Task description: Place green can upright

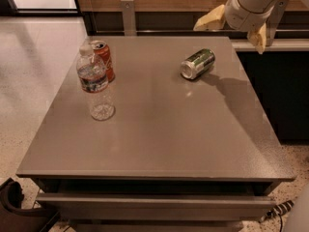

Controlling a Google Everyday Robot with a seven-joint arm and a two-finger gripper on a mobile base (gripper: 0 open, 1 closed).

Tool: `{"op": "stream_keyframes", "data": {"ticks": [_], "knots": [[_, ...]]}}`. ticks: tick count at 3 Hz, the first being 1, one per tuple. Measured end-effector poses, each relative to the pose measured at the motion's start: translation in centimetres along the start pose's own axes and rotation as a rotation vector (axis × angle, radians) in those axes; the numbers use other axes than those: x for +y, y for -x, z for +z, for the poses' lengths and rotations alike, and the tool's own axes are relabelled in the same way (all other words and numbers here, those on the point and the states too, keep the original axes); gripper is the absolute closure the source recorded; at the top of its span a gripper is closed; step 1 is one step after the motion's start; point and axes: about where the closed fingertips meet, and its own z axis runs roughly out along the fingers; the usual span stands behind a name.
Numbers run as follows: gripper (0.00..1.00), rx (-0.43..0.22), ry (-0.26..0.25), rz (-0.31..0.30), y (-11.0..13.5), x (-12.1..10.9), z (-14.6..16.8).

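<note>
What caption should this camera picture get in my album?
The gripper hovers by the back edge of the table, beyond the green can lying on its side.

Cream-yellow end effector [234, 29] above far-right corner of grey table [169, 134]; green can [198, 63] silver-ended.

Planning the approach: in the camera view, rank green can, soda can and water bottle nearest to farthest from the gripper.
The gripper hangs above the table's far right edge, fingers open.
1. green can, right side, lying down.
2. red-orange soda can, far left, upright.
3. water bottle, left, in front of that can.
</note>
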Motion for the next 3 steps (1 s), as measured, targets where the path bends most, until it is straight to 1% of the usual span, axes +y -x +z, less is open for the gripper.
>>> {"op": "stream_keyframes", "data": {"ticks": [1, 2, 3], "knots": [[0.0, 0.001, 0.0, 0.012, 0.0, 0.0, 0.0], [0.0, 0.067, -0.018, 0.103, -0.2, 0.5, 0.6], [0.0, 0.114, -0.045, 0.22, -0.7, 1.6, 0.8]]}}
